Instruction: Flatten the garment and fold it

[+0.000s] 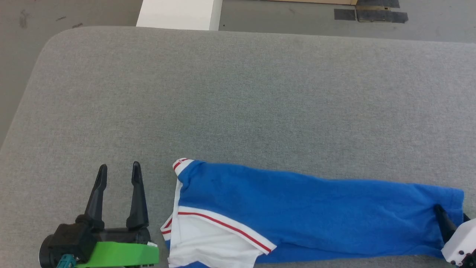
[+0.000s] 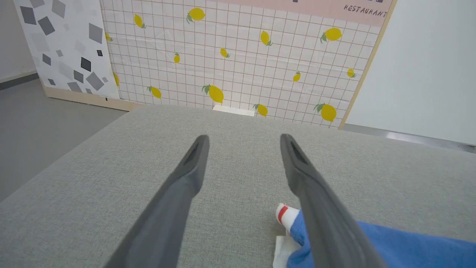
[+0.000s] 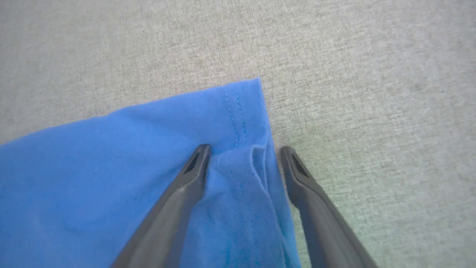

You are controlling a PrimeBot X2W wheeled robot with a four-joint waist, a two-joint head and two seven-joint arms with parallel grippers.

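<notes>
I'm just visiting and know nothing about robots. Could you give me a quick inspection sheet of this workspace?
Surface: grey fabric-covered table, rounded corner.
Job's things: royal-blue T-shirt with white sleeve and red-striped trim, lying in a long narrow strip near the front edge.
Clutter: nothing seen.
Hands: left hand open, empty, beside the shirt; right hand open, straddling the blue hem.
Cables: nothing seen.
Surroundings: grey floor, lemon-print wall panel.

I see a grey fabric-covered table (image 1: 238, 93); the blue garment (image 1: 316, 208) lies on it, stretched along the near edge, right of middle.
</notes>
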